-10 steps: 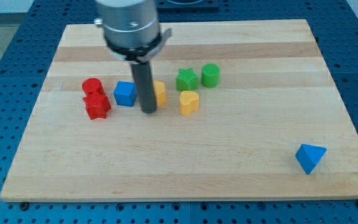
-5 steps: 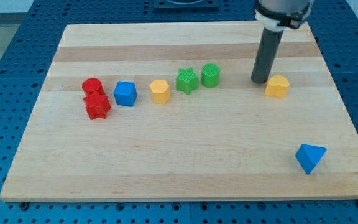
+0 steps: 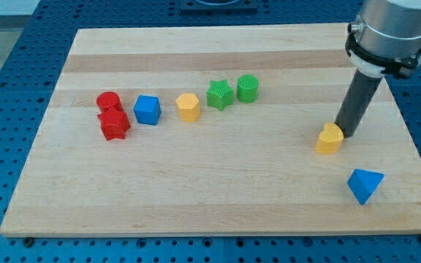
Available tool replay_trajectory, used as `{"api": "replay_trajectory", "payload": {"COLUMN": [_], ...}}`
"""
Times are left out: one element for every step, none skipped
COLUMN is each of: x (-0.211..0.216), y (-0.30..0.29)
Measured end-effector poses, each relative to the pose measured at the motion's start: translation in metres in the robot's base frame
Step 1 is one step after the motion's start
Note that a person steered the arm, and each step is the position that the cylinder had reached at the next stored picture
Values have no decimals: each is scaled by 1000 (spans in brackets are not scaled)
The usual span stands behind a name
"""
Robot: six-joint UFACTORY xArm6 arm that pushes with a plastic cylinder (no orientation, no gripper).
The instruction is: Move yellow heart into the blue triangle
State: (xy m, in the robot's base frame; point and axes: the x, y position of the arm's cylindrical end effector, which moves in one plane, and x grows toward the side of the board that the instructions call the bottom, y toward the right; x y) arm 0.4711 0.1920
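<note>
The yellow heart lies on the wooden board at the view's right. The blue triangle sits below and to the right of it, a short gap apart, near the board's bottom right corner. My tip is on the board just to the upper right of the yellow heart, touching or almost touching it. The dark rod rises from there to the arm's grey body at the view's top right.
A row of blocks lies across the board's left and middle: a red cylinder, a red star-like block, a blue cube, a yellow hexagon, a green star and a green cylinder. The board's right edge is close.
The yellow heart has gone from the middle of the board to the right and then down towards the blue triangle. My tip moved from the heart's left to its upper right.
</note>
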Motion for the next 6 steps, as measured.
{"api": "replay_trajectory", "payload": {"x": [-25,-16,11,26,46,58], "y": [-4,-40,-41,-5,4,1]}}
